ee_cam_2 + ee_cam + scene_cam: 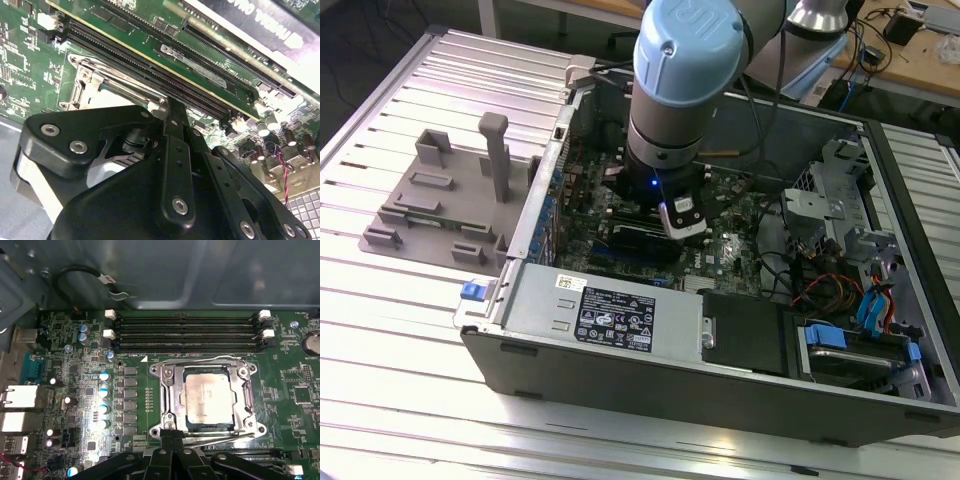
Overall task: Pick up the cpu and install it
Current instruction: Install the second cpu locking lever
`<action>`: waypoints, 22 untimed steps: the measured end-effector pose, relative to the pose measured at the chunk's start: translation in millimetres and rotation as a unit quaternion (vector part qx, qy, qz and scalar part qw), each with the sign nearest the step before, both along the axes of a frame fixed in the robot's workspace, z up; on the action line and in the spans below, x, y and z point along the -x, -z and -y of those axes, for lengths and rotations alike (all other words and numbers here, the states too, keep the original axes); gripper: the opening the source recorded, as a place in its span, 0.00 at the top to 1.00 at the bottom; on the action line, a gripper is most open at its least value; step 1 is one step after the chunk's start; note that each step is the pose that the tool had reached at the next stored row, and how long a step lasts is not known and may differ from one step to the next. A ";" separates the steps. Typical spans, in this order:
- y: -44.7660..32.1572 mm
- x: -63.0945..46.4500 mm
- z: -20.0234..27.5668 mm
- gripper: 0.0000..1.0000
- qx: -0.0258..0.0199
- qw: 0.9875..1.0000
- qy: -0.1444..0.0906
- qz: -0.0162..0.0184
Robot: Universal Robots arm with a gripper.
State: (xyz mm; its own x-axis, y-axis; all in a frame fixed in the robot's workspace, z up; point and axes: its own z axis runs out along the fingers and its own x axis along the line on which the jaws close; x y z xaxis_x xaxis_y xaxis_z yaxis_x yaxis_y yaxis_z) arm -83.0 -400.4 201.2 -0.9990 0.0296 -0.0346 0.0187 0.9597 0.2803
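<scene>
In the exterior view, a grey plastic fixture (pixel 445 205) with an upright post stood on the ribbed metal table (pixel 380 330), at the exterior view's left and just beside the open computer case (pixel 720 350). Further right, the arm (pixel 680 90) with its blue-capped joint reached straight down into the case, over the green circuit board (pixel 720 240). A grey metal box with a white label (pixel 610 320) ran along the near wall of the case, and at the exterior view's right sat a metal drive cage (pixel 830 195) with red and blue cables (pixel 865 300) near it.

In the first wrist view, a row of small round capacitors (pixel 104 400) lined the board, with four long memory slots (pixel 185 332) beyond them. The cpu (pixel 209 400) lay flat inside the metal socket frame (pixel 167 395), its silvery top plate facing up and nothing touching it. The gripper (pixel 172 440) sat at the frame's edge just beside the chip, its black fingers (pixel 165 452) closed on the frame's thin metal lever bar.

In the second wrist view, the same black fingers (pixel 175 145) met near the corner of the socket frame (pixel 87 85), beside the long dark slots (pixel 150 70).
</scene>
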 end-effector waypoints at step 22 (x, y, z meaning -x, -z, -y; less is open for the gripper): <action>0.9 6.6 -3.9 0.89 0.006 1.000 0.003 0.003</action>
